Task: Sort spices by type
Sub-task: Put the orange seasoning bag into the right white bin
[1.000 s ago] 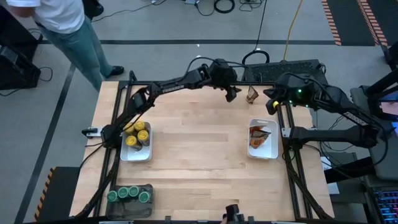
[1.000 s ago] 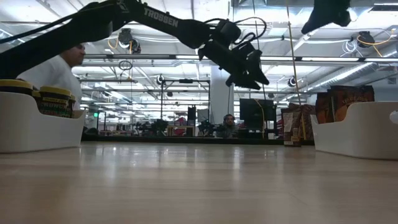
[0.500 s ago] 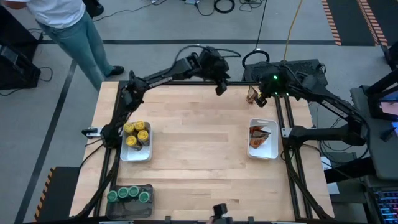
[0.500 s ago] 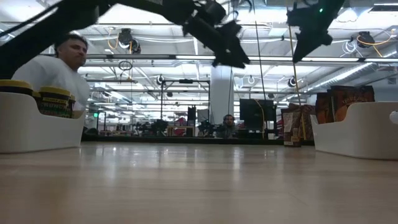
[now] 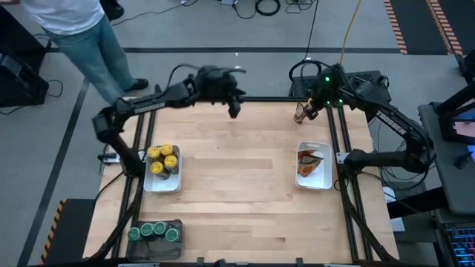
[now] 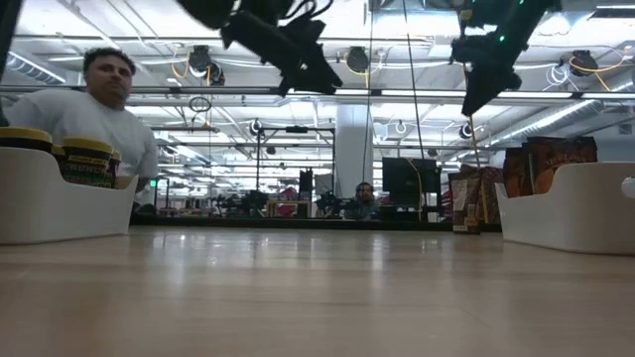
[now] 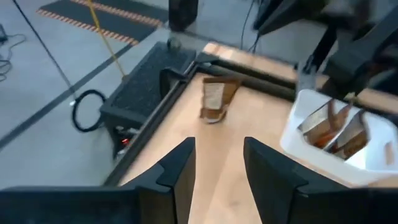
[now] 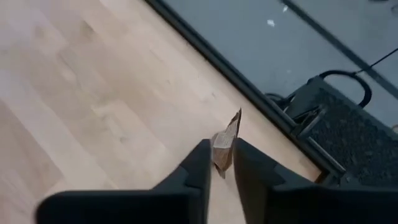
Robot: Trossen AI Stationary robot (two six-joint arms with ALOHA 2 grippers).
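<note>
One brown-orange packet (image 5: 300, 113) (image 8: 225, 140) stands upright on its lower edge near the table's far right corner. My right gripper (image 5: 312, 111) (image 8: 222, 171) hovers above it, narrowly open, with one finger on each side of the packet's top as seen from its wrist. The low view shows that gripper (image 6: 473, 107) well above the packet (image 6: 463, 203). My left gripper (image 5: 234, 111) (image 7: 217, 168) is open and empty, high over the middle of the far edge. Yellow-lidded jars (image 5: 162, 159) sit in the left white tray. Green-lidded jars (image 5: 154, 231) sit in the dark grey tray. More packets (image 5: 309, 162) stand in the right white tray.
The left white tray (image 5: 147, 182) sits near the table's left edge and the right white tray (image 5: 326, 178) near its right edge. The dark grey tray (image 5: 178, 222) is at the near left corner. A person (image 5: 82, 30) stands beyond the far left corner. Bare wood lies between the trays.
My left gripper has swung from beside the packet toward the table's left along the far edge, and has risen. My right gripper has moved toward the far edge and come down over the standing packet. The packet has stayed where it was.
</note>
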